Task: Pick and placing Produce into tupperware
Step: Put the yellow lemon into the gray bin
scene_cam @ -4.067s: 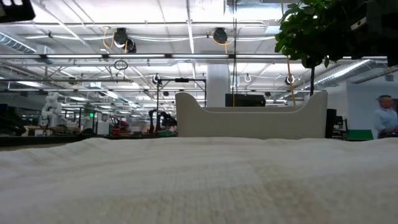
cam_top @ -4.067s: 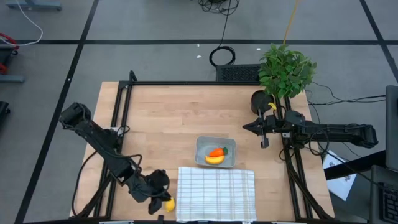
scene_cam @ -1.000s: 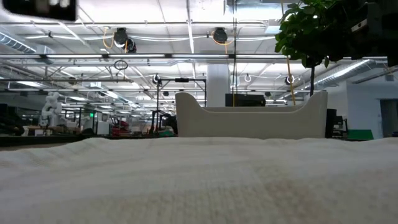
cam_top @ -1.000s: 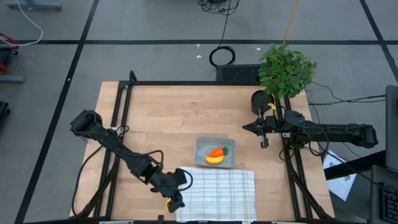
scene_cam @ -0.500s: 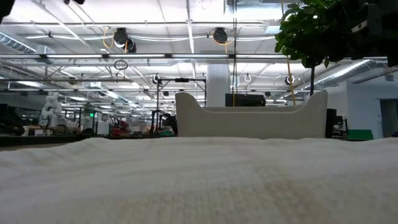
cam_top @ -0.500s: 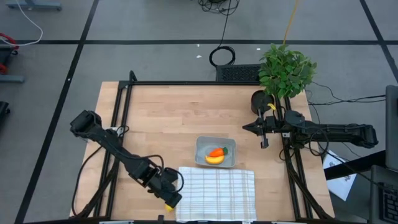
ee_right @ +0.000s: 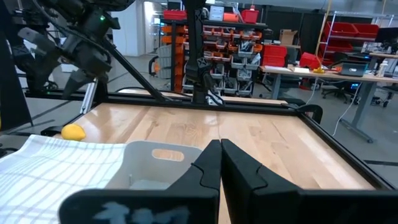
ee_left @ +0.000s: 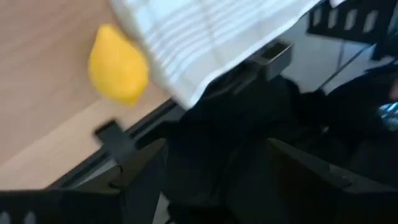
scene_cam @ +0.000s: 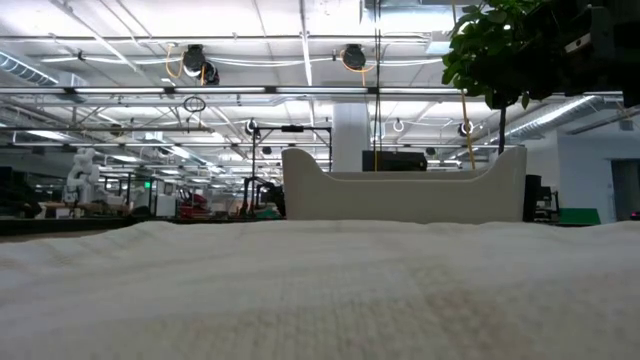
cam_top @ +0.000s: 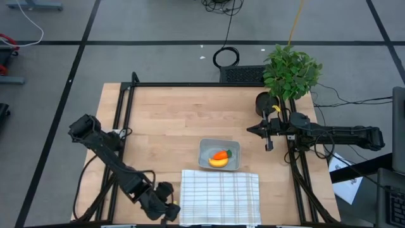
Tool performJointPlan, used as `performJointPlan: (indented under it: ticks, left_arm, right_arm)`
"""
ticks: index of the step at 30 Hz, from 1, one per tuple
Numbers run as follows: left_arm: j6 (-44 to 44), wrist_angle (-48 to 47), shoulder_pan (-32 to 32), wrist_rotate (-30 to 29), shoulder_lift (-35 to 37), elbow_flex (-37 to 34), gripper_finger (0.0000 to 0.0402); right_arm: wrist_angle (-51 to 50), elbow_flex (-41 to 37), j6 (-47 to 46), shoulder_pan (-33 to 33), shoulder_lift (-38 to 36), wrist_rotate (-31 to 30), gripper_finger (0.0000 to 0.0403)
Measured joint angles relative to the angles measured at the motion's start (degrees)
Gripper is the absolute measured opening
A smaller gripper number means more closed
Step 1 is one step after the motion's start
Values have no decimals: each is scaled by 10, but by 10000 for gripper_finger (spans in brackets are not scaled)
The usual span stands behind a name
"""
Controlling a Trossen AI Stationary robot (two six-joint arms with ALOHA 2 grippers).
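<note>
The shallow translucent grey rounded-square plastic tub (cam_top: 219, 154) sits just past the table's centre toward five o'clock in the high view, touching the far edge of the white checked cloth (cam_top: 221, 196), which lies at six o'clock. Inside the tub lie a curved yellow toy banana (cam_top: 218, 162) and, just beside it toward twelve o'clock, an orange toy carrot with a green top (cam_top: 221, 154). The small yellow lemon-like toy piece (ee_left: 117, 65) lies on the bare wooden table (cam_top: 171, 120) at the cloth's near corner by the table's front edge, around seven o'clock; the left wrist view shows it free, with nothing clamped around it. The left gripper (cam_top: 166, 212) hangs over that same seven-o'clock corner, its jaws spread wide and empty. The right gripper (cam_top: 253, 130) waits at three o'clock, near the leafy green potted plant (cam_top: 290, 71), with its two dark fingers (ee_right: 231, 163) pressed together and holding nothing.
</note>
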State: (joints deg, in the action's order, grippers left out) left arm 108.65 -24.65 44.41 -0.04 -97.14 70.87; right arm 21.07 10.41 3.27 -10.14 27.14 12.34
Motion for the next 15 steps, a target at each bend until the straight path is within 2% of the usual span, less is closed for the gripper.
performJointPlan:
  ticks: [9,12,15]
  left_arm:
    - [30,-73,-5,-10,-4,0,274]
    - [38,-73,-12,6,-20,0,273]
    - [39,-66,-22,57,-43,1,273]
  right_arm:
    - [0,0,1,0,0,0,0]
    - [0,0,4,0,0,0,0]
    - [0,0,4,0,0,0,0]
